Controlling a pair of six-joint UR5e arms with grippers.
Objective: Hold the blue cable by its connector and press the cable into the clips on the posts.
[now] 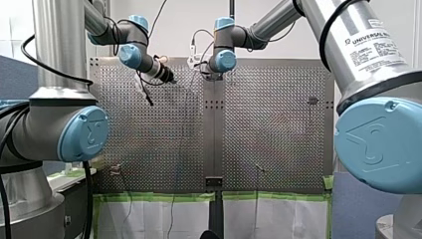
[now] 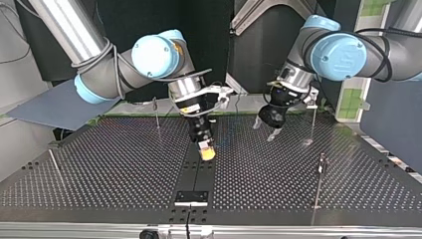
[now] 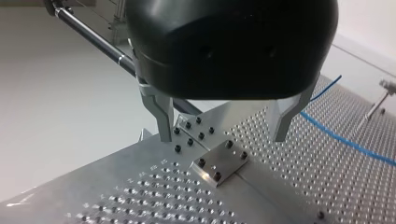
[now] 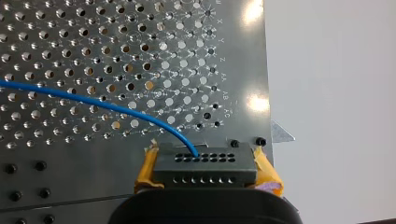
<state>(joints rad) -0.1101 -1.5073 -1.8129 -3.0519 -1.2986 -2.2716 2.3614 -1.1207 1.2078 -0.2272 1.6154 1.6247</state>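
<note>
Bench: perforated metal, 2 panels joined along a dark centre strip. On it: 1 small plate with 4 screws, thin upright posts, blue cable trailing across the holes.

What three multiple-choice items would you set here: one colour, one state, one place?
1. The cable is: A red; B blue; C green.
2. My left gripper is: A open and empty; B shut on the cable; C shut on nothing.
3. The connector sits: A in my left gripper; B in neither gripper; C between my right gripper's yellow pads.

Key: 1 B, it is blue in both wrist views. 2 A, the left wrist view shows its fingers apart with nothing between. 3 C, the right wrist view shows the pads clamping it.
</note>
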